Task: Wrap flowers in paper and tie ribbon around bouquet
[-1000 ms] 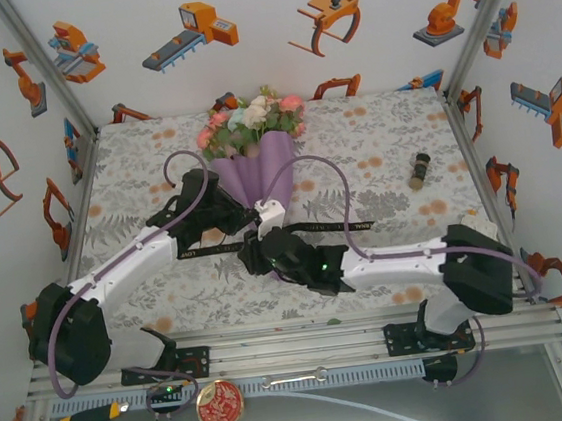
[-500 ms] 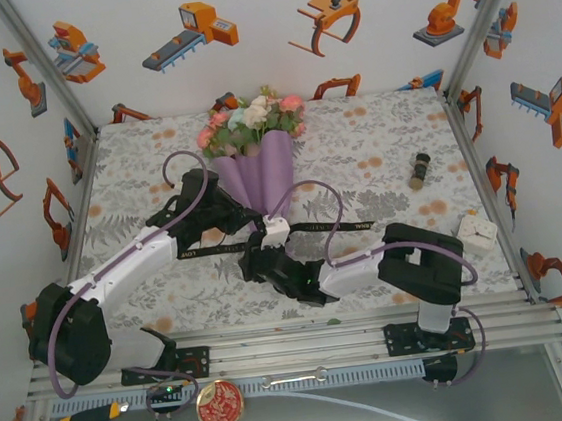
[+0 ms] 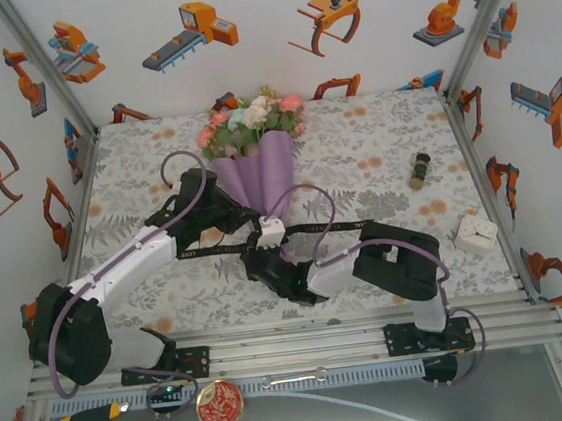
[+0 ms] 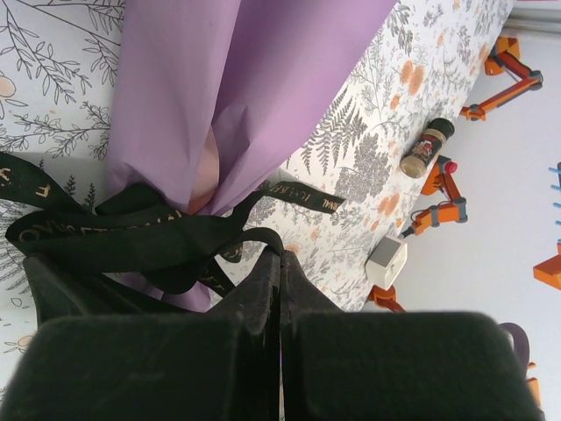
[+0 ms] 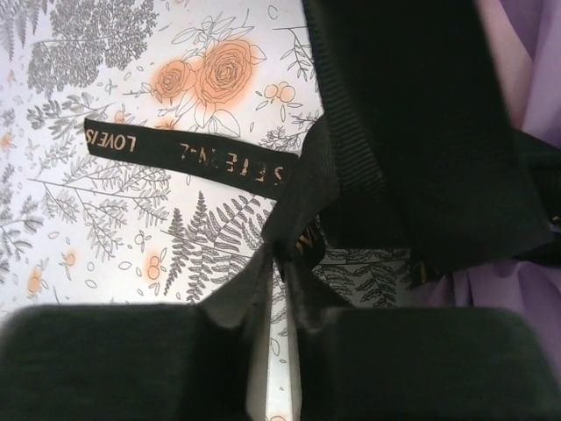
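Observation:
The bouquet lies at the back middle of the table: pink, white and pale blue flowers (image 3: 252, 117) stick out of a lilac-purple paper (image 3: 260, 170) cone. The black ribbon (image 3: 335, 227) crosses the cone's narrow end, its tails trailing left and right. My left gripper (image 3: 245, 222) sits at the cone's tip. In the left wrist view the left gripper (image 4: 281, 258) is shut on a ribbon (image 4: 131, 235) loop below the paper (image 4: 230, 83). My right gripper (image 3: 257, 247) is just in front; the right gripper (image 5: 280, 255) is closing on the ribbon (image 5: 302, 189) beside its lettered tail.
A small brown bottle (image 3: 420, 169) lies at the right middle, and a white block (image 3: 474, 232) near the right edge. A screwdriver (image 3: 82, 420) and a red round tin (image 3: 219, 404) rest on the frame in front of the table.
The right arm has folded in, its elbow swinging left toward the middle and uncovering the white block. Its gripper has come down by the cone's tip. The left arm has barely moved.

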